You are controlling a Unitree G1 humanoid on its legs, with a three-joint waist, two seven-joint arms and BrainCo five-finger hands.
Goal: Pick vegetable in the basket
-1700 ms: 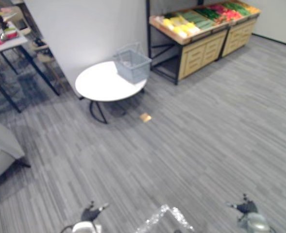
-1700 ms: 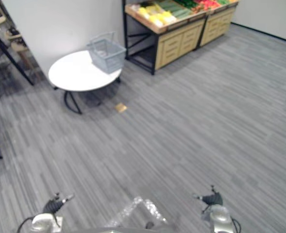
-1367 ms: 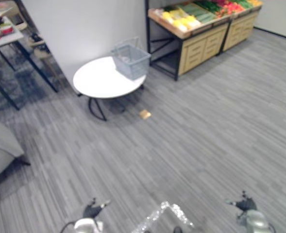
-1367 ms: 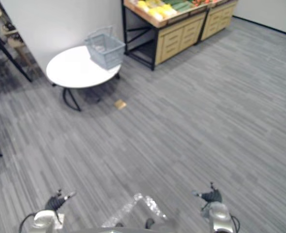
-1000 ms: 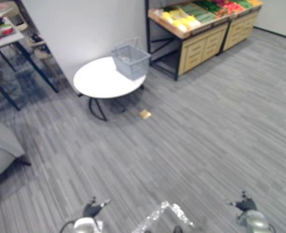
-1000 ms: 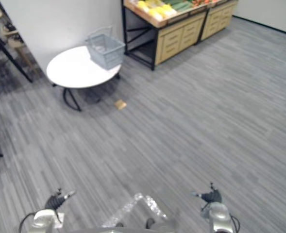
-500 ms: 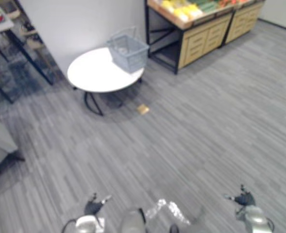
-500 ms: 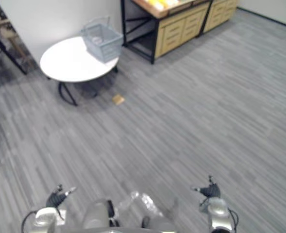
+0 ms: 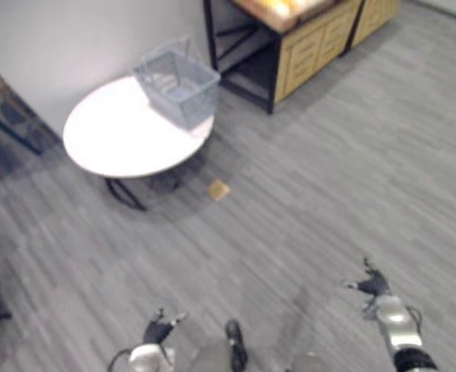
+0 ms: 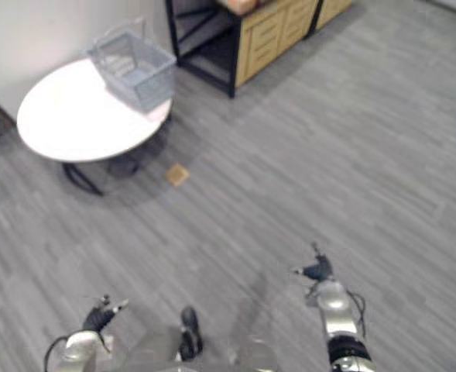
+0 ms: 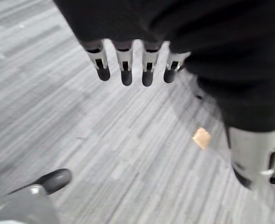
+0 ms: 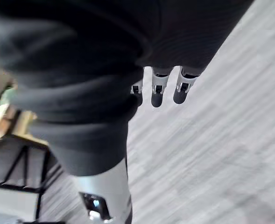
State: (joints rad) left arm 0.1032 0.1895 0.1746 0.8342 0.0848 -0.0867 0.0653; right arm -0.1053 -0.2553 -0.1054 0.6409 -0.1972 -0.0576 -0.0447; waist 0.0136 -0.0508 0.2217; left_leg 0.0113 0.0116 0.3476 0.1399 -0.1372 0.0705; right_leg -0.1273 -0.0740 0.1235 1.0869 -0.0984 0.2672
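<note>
In the left eye view, the grey basket [image 9: 177, 81] sat on the round white table [image 9: 111, 147], beside the produce stand [image 9: 309, 39]. It was well apart from the left hand [image 9: 159, 332] and right hand [image 9: 375, 287]. The left wrist view showed straight, empty fingers [image 11: 123, 70] over floor [image 11: 104, 140]. The right wrist view showed the same [image 12: 158, 91]. I judged nothing picked yet; the approach, grasp and drop were all left.

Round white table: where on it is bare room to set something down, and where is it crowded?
The tabletop is bare from its near and left rim up to the grey basket, which crowds the far right edge.
</note>
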